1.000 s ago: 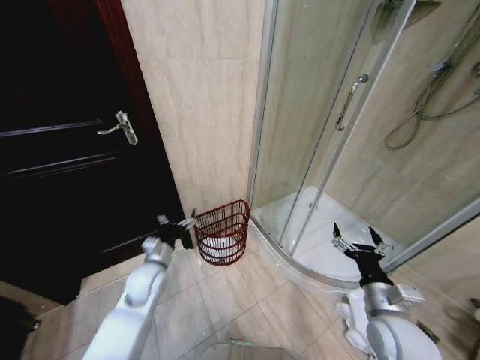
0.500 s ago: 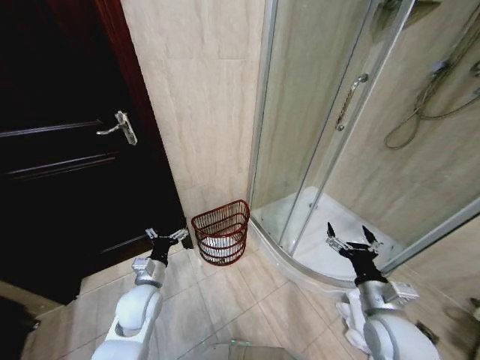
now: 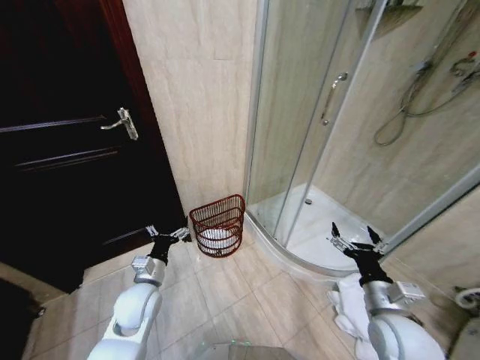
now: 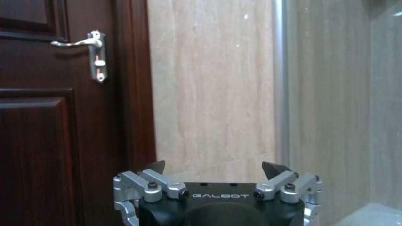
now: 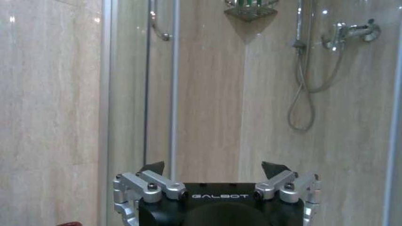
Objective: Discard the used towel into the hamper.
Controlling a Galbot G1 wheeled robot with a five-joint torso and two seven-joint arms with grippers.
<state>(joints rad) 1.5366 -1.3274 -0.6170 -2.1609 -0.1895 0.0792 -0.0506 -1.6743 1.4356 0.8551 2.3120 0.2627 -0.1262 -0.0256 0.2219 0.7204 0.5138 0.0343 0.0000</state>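
The hamper [image 3: 218, 225], a small dark red open-weave basket, stands on the floor against the tiled wall, between the door and the shower cabin. A white towel [image 3: 217, 238] lies inside it at the bottom. My left gripper [image 3: 166, 235] is open and empty, low and just left of the hamper, apart from it. In the left wrist view the left gripper [image 4: 215, 167] faces the wall beside the door. My right gripper [image 3: 358, 241] is open and empty, held before the shower tray. In the right wrist view the right gripper [image 5: 215, 167] faces the shower.
A dark wooden door [image 3: 67, 150] with a metal handle [image 3: 124, 124] fills the left. The glass shower cabin [image 3: 322, 120] with its raised curved tray [image 3: 300, 259] takes the right. A crumpled white cloth [image 3: 346, 304] lies on the floor by my right arm.
The left gripper has drawn back from the hamper's rim, open throughout. The head camera has shifted, so the whole scene sits a little differently. The right arm has barely moved.
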